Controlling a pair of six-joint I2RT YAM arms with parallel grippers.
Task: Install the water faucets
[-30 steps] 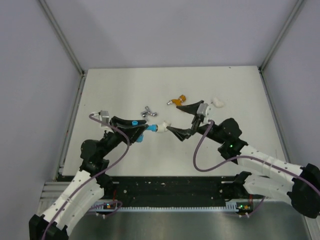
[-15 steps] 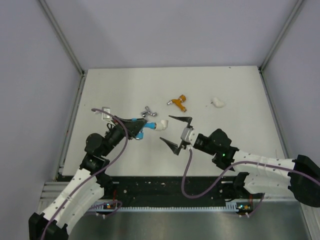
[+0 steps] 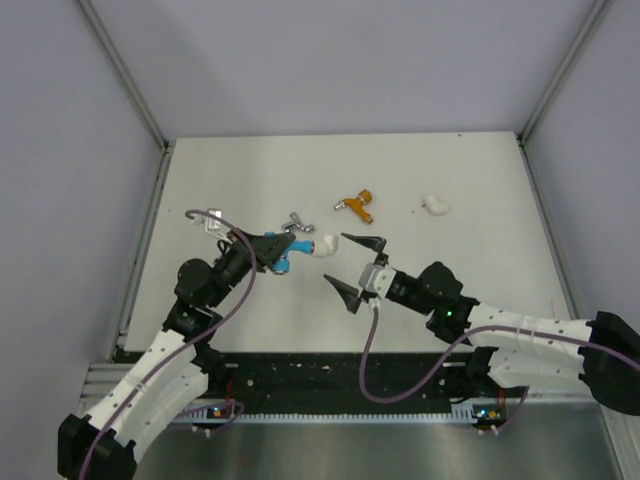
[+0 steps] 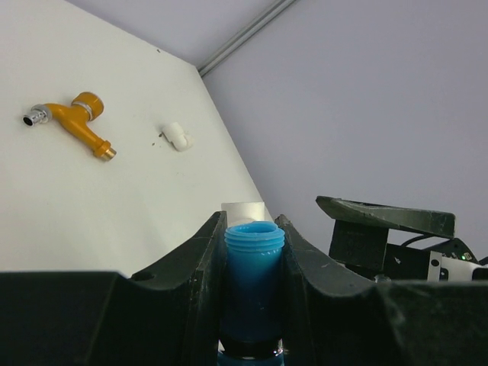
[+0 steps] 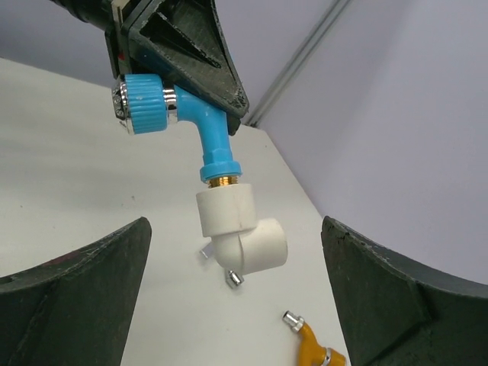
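Observation:
My left gripper (image 3: 276, 250) is shut on the blue faucet (image 3: 285, 260) and holds it above the table. A white elbow fitting (image 3: 322, 245) sits on the faucet's threaded end. The right wrist view shows the blue faucet (image 5: 194, 122) with the elbow (image 5: 240, 229) hanging under it. In the left wrist view the faucet (image 4: 254, 282) stands between the fingers (image 4: 191, 267). My right gripper (image 3: 354, 267) is open and empty, just right of the elbow and apart from it. The orange faucet (image 3: 356, 206) and the silver faucet (image 3: 296, 222) lie on the table.
A second white elbow fitting (image 3: 435, 205) lies at the far right of the white table (image 3: 220, 170). Metal frame posts (image 3: 128, 80) and grey walls close in the table on three sides. The orange faucet also shows in the left wrist view (image 4: 72, 122).
My right arm has pulled back toward the near edge and no longer covers the orange faucet. My left gripper has shifted slightly right and farther, still holding the blue faucet with the elbow.

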